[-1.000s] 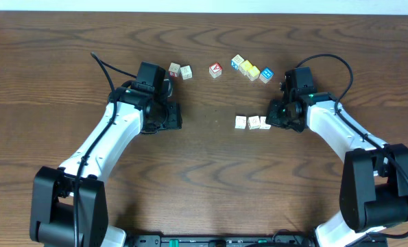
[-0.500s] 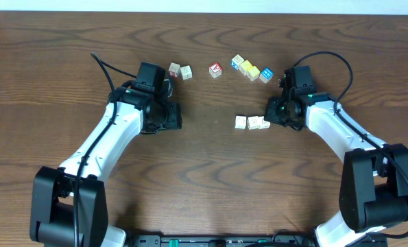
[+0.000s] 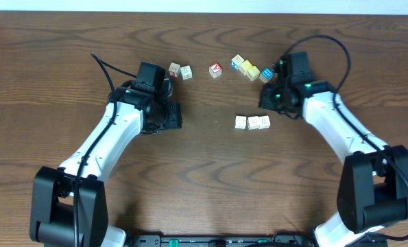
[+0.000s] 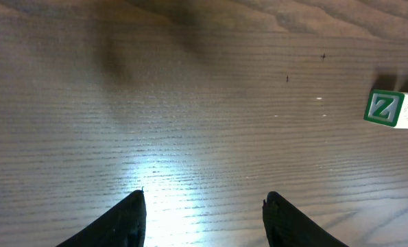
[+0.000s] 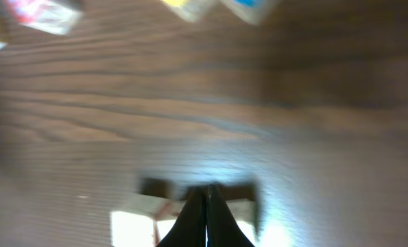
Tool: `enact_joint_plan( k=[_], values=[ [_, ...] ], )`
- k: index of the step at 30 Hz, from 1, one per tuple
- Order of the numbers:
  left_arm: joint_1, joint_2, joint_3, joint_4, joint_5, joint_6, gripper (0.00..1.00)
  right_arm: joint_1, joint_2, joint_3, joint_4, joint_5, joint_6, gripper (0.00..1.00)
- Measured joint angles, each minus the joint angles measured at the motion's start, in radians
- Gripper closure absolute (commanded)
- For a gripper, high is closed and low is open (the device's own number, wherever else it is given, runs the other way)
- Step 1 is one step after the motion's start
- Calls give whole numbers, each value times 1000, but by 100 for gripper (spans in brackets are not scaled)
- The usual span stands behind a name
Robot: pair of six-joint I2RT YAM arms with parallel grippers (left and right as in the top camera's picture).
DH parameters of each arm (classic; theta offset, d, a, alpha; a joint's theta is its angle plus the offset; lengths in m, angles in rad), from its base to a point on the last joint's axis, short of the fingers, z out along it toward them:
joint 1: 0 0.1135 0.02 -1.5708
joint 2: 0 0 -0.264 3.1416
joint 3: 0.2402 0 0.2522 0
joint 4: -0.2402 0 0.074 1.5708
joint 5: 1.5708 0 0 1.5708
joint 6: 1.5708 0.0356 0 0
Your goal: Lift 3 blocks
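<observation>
Now that the right hand [image 5: 205, 200], shut and empty, has pulled back, the three white blocks [image 3: 253, 122] lie in a tight row on the surface [image 3: 204, 185], faintly marked. The left hand [image 4: 204, 206] hangs open, holding nothing.

On the table [image 3: 53, 41], the blocks [image 3: 253, 122] lie in a row right of centre; four-cube cluster [image 3: 252, 68] at their 12 o'clock; single cube [image 3: 215, 69] at 11 o'clock; cube pair [image 3: 180, 71] at 10 o'clock; right gripper [image 5: 205, 199] near, at 1 o'clock; left gripper [image 4: 204, 206] well apart, at 9 o'clock.
</observation>
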Motion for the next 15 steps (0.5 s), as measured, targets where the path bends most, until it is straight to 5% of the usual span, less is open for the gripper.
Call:
enact_joint_plan(
  k=[15],
  values=[
    [0,0,0,0,0,0,44,251,110,0,77,67,68,99]
  ],
)
